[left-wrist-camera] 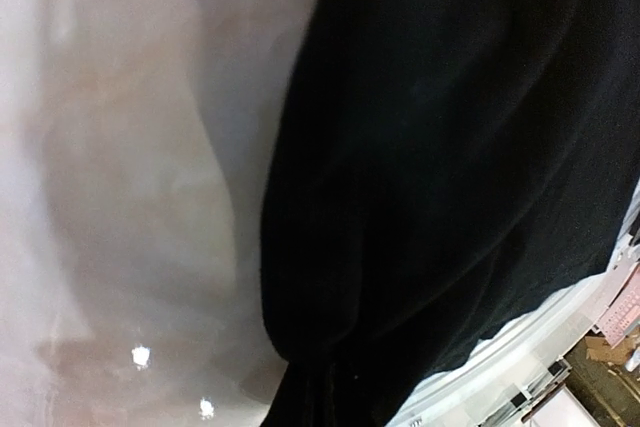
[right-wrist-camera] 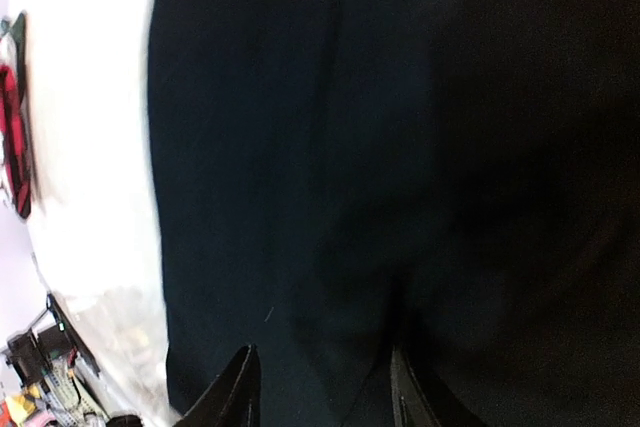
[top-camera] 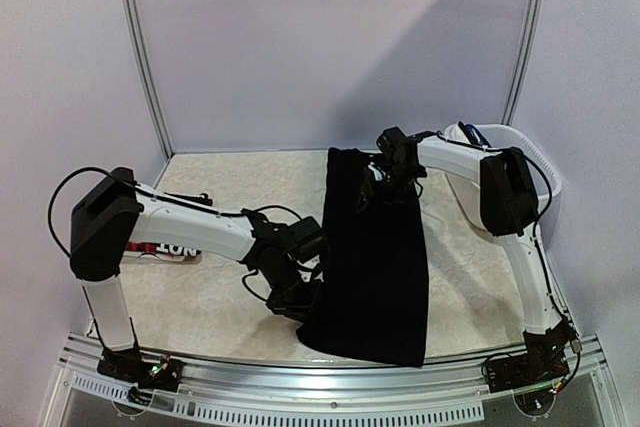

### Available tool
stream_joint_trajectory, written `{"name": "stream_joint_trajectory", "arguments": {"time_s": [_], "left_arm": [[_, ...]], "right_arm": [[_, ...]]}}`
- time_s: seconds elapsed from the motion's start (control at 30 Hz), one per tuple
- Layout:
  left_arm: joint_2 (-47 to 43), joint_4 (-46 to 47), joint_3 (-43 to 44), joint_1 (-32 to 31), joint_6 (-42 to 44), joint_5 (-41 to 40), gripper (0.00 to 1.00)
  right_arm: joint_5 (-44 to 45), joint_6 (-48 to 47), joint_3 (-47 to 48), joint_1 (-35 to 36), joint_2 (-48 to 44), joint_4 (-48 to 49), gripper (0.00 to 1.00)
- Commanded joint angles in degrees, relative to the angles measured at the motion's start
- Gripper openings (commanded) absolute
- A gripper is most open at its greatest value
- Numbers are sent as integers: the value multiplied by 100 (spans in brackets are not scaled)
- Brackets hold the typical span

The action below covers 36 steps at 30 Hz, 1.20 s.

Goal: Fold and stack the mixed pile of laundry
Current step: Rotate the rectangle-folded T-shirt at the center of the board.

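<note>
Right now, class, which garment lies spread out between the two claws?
The plain black garment, stretched long down the middle of the table. The red-black plaid one lies apart at the left, partly hidden under the left arm.

The table (top-camera: 470, 247) is covered with a cream, faintly mottled surface and is enclosed on three sides by plain pale lavender panels. The back wall (top-camera: 300, 47) stands at 12 o'clock, the left side wall (top-camera: 50, 67) at 9 o'clock and the right side wall (top-camera: 600, 67) at 3 o'clock. A diagonal shadow is cast across the back wall, the upper left portion being lit more brightly. Two curved grey frame tubes are fitted where the panels meet: the left tube (top-camera: 145, 57) at 11 o'clock, the right tube (top-camera: 528, 37) at 1 o'clock. A slotted aluminium rail (top-camera: 330, 372) is mounted along the table edge at 6 o'clock. A white plastic basket (top-camera: 530, 157) is located at 2 o'clock.
</note>
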Motion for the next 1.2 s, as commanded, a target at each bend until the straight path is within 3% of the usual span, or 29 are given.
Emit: {"name": "stream_joint_trajectory", "arguments": {"time_s": [0.0, 0.13, 0.3, 0.47, 0.63, 0.7, 0.9, 0.97, 1.17], "left_arm": [[-497, -78, -213, -169, -279, 107, 0], [-758, -136, -481, -180, -331, 91, 0], [-778, 73, -770, -185, -314, 377, 0], [-1069, 654, -1238, -178, -742, 586, 0], [-1014, 677, -1213, -186, -778, 592, 0], [-1018, 650, -1186, -186, -765, 590, 7], [-1161, 450, -1216, -195, -502, 630, 40], [-1218, 289, -1260, -216, -348, 650, 44], [-1393, -19, -1500, -353, -21, 737, 45]], "right_arm": [[27, 6, -422, 85, -1018, -104, 48], [383, 323, -1391, 96, -1927, 72, 52], [944, 1304, -3476, 313, -3435, 523, 55], [1274, 2500, -5284, 999, -4923, 523, 56], [1592, 3531, -6355, 1775, -6030, 183, 55], [1553, 3876, -6769, 2036, -6445, 206, 55], [1441, 4753, -7466, 2909, -7068, 310, 54], [1351, 5009, -7655, 3171, -7088, 500, 54], [1359, 5669, -8133, 3806, -6994, 1131, 52]]}}
